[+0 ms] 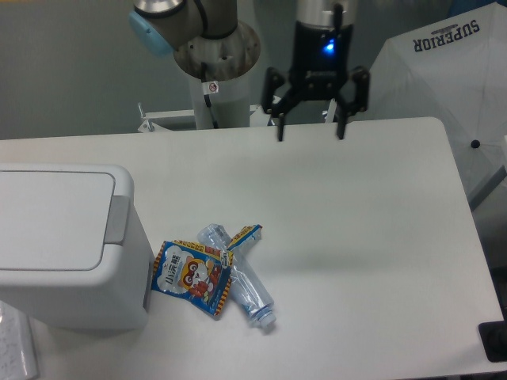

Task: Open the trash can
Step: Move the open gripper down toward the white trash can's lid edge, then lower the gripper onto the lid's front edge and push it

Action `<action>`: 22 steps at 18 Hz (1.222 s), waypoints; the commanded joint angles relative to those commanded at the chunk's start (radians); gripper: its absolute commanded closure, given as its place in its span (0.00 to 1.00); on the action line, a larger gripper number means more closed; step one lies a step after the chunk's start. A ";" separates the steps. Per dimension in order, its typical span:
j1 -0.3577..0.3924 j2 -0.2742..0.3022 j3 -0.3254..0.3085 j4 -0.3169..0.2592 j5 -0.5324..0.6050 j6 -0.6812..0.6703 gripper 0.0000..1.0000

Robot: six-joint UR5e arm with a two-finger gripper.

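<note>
1. The trash can [67, 253] stands at the left edge of the table [356, 237], a big white box with its flat lid [51, 218] down and flush, so nothing has been opened yet.
2. The part that matters is the grey push tab [117, 219] on the rim, on the side facing the middle of the table. From where I stand, that looks like the release, so the press should land squarely on it and not on the white lid beside it.
3. Just beside the can's base lie a blue snack packet [192, 277] and a clear plastic bottle [238, 277], the packet partly over the bottle. They sit lower than the tab, but a low sweep in from the right could knock them.
4. The gripper [310, 134] hangs well apart from the can, up near the far edge of the table, with its fingers spread wide and nothing between them.
5. I would bring it across high, then straight down over the tab. Drawing the fingers together first would probably give one firm tip to push with.
6. A short, vertical push seems best; a slanted one might shove the whole can sideways.
</note>
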 joint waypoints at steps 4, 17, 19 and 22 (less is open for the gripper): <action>-0.117 -0.109 0.081 0.072 0.011 -0.144 0.00; -0.281 -0.270 0.230 0.078 0.101 -0.296 0.00; -0.292 -0.270 0.232 0.078 0.098 -0.320 0.00; -0.303 -0.270 0.230 0.089 0.097 -0.351 0.00</action>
